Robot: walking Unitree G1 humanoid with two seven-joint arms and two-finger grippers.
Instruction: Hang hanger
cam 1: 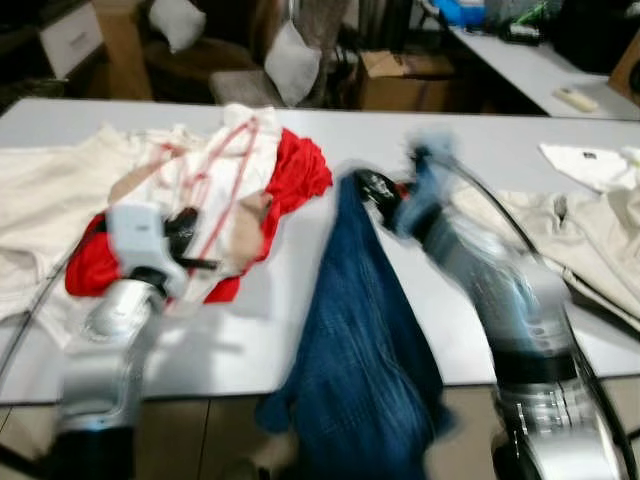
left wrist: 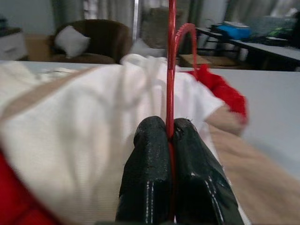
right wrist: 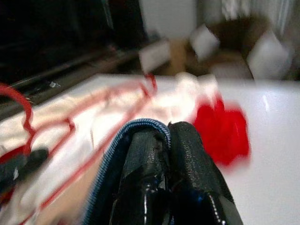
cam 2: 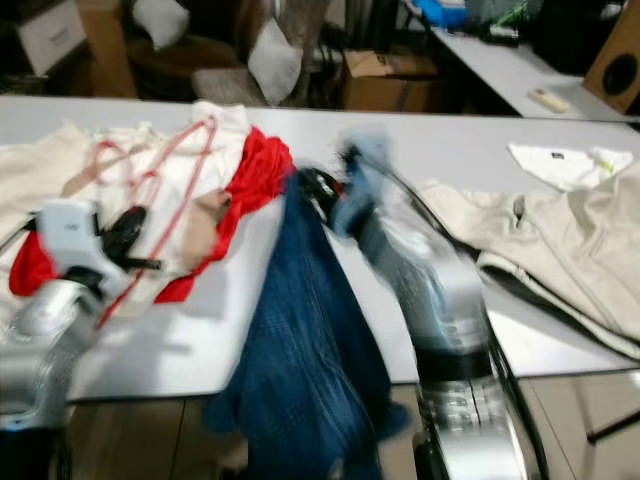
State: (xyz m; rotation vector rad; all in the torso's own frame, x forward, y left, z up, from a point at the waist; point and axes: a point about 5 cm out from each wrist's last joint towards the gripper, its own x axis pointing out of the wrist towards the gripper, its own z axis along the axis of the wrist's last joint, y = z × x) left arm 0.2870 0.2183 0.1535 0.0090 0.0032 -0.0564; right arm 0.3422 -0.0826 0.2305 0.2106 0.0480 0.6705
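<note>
1. Red wire hanger (cam 1: 222,190) lay across a heap of clothes on the left part of the white bench (cam 1: 500,150), on top of a cream garment (cam 2: 150,190) and a red garment (cam 1: 300,175).
2. The left tool (left wrist: 169,136) had its two black fingers (left wrist: 150,178) pressed tight together on one thin rod of the hanger, and the hook curved up just beyond them in the left wrist view.
3. From the head camera, the left tool (cam 1: 185,240) sat at the near edge of the clothes heap, on the robot's left.
4. The right tool (right wrist: 164,136) was clamped on the edge of a pair of blue jeans (cam 1: 360,360); the denim hem wrapped over its fingertips.
5. The jeans hung from the right tool (cam 2: 315,190) and draped over the front edge of the bench towards the floor.
6. The right arm was blurred.
7. More cream clothes (cam 2: 560,240) lay spread on the right side of the bench.
</note>
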